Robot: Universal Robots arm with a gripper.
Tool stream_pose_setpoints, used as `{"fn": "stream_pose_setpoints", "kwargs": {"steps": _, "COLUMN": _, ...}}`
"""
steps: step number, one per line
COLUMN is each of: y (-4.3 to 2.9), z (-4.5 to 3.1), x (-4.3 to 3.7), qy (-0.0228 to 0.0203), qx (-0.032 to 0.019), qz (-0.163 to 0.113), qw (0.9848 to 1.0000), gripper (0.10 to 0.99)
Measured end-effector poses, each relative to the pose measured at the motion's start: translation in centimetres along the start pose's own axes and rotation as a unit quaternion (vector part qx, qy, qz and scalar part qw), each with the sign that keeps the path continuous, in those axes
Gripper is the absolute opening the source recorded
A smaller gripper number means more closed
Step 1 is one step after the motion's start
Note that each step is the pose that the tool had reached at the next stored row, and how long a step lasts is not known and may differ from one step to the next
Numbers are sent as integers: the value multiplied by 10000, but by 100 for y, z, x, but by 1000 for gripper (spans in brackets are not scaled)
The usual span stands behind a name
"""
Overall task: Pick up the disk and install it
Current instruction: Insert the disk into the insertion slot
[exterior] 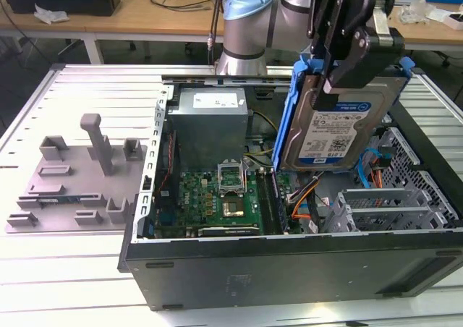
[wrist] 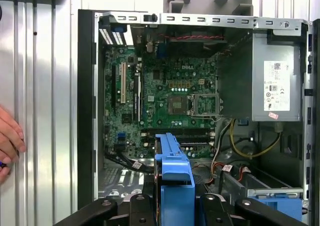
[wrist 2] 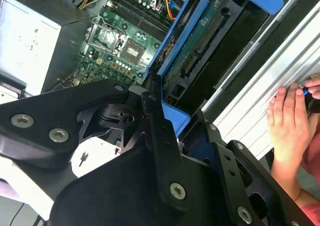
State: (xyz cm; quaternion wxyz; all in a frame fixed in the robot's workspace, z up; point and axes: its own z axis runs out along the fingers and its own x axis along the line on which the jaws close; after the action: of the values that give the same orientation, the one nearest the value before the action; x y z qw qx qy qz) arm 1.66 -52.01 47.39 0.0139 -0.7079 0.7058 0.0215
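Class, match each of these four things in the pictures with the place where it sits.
1. silver metal disk in blue plastic frame
2. green motherboard
3. grey metal power supply box
4. grey plastic fixture plate

A. flat on the open black case's floor
B. on the slatted table, outside the case, exterior view's left
C. clamped in the black gripper, above the case
D. inside the case, against its far wall

Pairs: 1-C, 2-A, 3-D, 4-B

Wooden desks [exterior: 152, 16], ribbed metal table [exterior: 94, 88]
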Motion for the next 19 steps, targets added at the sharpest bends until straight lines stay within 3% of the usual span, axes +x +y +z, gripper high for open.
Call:
{"fn": "stream_pose_setpoints", "kwargs": {"steps": 5, "y": -81, "z": 0, "x": 72, "qy": -35, "qx": 0, "qz": 3, "qw": 10000, "gripper": 369}}
{"fn": "stream_pose_setpoints", "kwargs": {"steps": 12, "y": -314, "z": -4, "x": 142, "qy": -37, "qx": 0, "qz": 4, "qw": 10000, "gripper": 369}}
{"fn": "stream_pose_setpoints", "kwargs": {"steps": 19, "y": -487, "z": -11, "x": 246, "qy": -29, "qx": 0, "qz": 5, "qw": 10000, "gripper": 369}}
